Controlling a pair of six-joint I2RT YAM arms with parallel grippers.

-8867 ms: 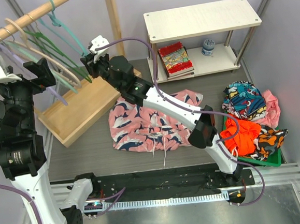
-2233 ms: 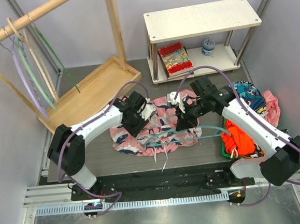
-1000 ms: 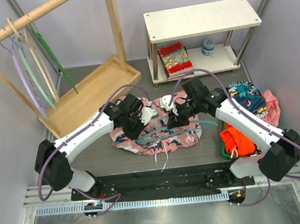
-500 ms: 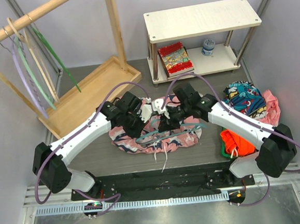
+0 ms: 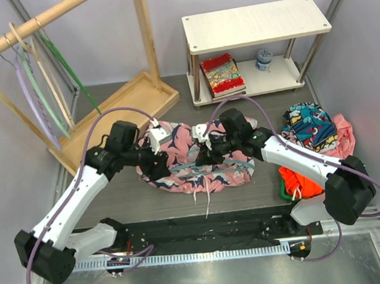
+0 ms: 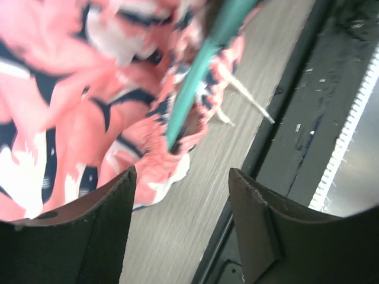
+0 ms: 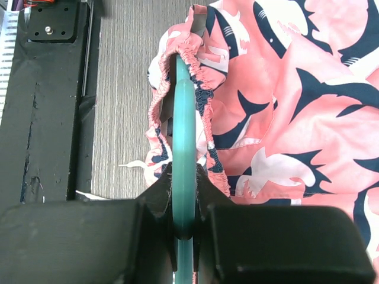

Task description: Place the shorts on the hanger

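Pinching the hanger (image 7: 184, 106), the right hand (image 7: 185, 184) has the shorts (image 7: 290, 100) just ahead; the left hand (image 6: 180, 177) stands spread, shorts just beyond it.

Blurred shorts (image 6: 71, 106) and hanger (image 6: 198, 83), left wrist

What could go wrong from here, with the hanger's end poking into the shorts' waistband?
1. The left hand stands open, gripping nothing, so the shorts lie loose. Pushing the teal hanger further may just drag them across the table.
2. Only one hanger end sits inside the gathered waistband, so lifting now could let it slip off.
3. The right hand pinches the thin hanger edge-on, so it may twist in the grip.
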